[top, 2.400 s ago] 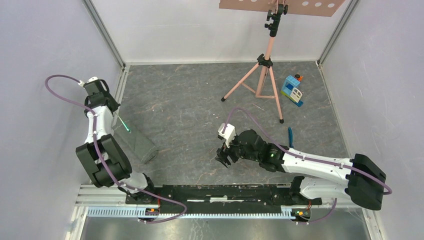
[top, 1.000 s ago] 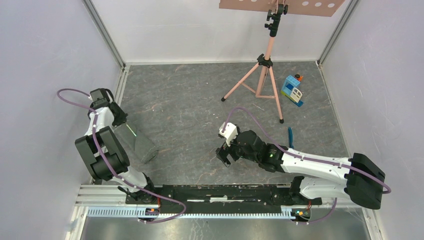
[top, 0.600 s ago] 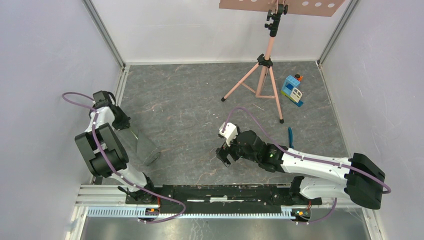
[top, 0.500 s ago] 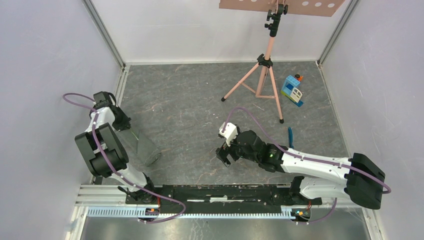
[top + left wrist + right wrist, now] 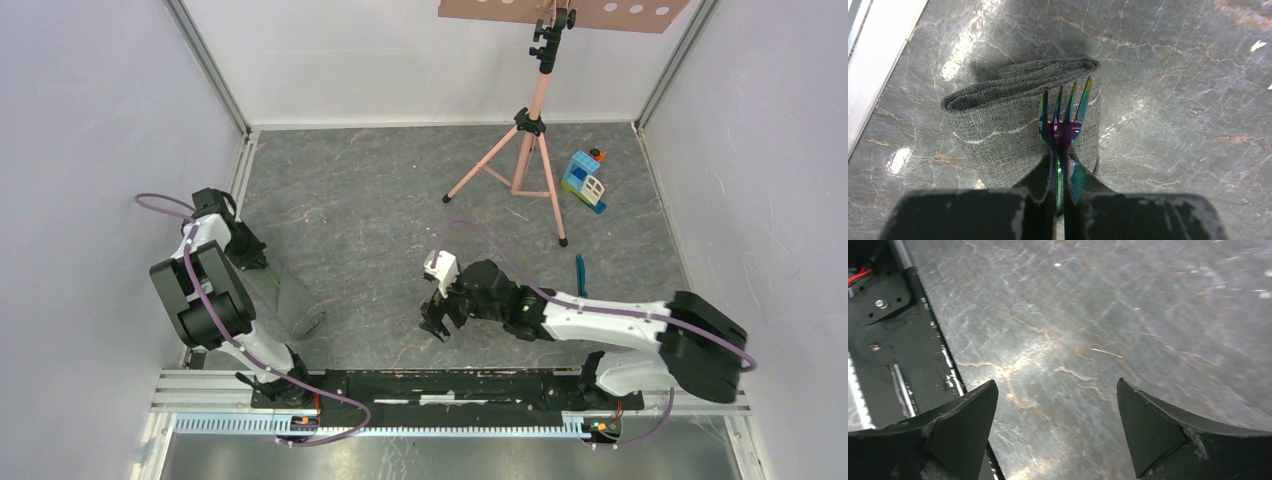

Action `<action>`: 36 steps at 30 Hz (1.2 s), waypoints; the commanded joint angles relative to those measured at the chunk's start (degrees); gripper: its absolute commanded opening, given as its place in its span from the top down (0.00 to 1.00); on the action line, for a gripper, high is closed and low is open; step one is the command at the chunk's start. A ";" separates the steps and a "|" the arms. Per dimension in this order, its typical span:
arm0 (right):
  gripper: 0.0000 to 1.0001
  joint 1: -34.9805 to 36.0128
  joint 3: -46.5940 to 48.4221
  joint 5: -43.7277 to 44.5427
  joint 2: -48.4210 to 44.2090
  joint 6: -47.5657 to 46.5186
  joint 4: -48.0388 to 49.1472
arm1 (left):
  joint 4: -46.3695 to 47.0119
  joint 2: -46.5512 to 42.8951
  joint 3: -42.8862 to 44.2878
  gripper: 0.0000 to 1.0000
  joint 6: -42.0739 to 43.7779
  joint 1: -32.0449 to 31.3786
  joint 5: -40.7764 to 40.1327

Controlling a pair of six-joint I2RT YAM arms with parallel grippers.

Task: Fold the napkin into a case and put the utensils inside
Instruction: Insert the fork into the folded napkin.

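The folded dark grey napkin (image 5: 1003,135) lies at the left of the floor, its layered open end facing away in the left wrist view; from above the napkin (image 5: 288,300) runs toward the near rail. My left gripper (image 5: 1060,156) is shut on the handle of an iridescent blue-teal fork (image 5: 1064,117), whose tines lie over the napkin's top near that open end. In the top view the left gripper (image 5: 250,256) sits at the napkin's far end. My right gripper (image 5: 1055,405) stands open over bare floor, holding nothing. Another blue utensil (image 5: 581,272) lies on the floor to the right.
A pink tripod (image 5: 525,150) stands at the back centre, with a blue-and-white toy block house (image 5: 584,180) to its right. The black base rail (image 5: 450,385) runs along the near edge and shows in the right wrist view (image 5: 888,340). A pale wall frame (image 5: 878,65) borders the napkin's left.
The left arm has swung the fork down along the wall onto the napkin's far end. The right gripper has slid a little to the left, still open.
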 commanded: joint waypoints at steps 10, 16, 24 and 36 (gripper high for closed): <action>0.28 3.58 20.28 -19.76 30.89 11.79 25.21 | -1.06 1.48 -0.50 0.98 -0.17 0.06 3.13; 0.59 5.78 36.77 -23.50 45.15 13.40 26.84 | -1.02 0.73 -0.94 0.98 -0.15 0.08 3.63; 0.77 7.48 54.42 -21.57 59.61 14.11 18.32 | -1.66 1.08 -1.21 0.98 0.92 0.13 4.27; 0.97 7.43 59.74 -20.13 65.46 18.39 7.68 | -3.40 0.33 -1.57 0.98 1.29 0.10 3.66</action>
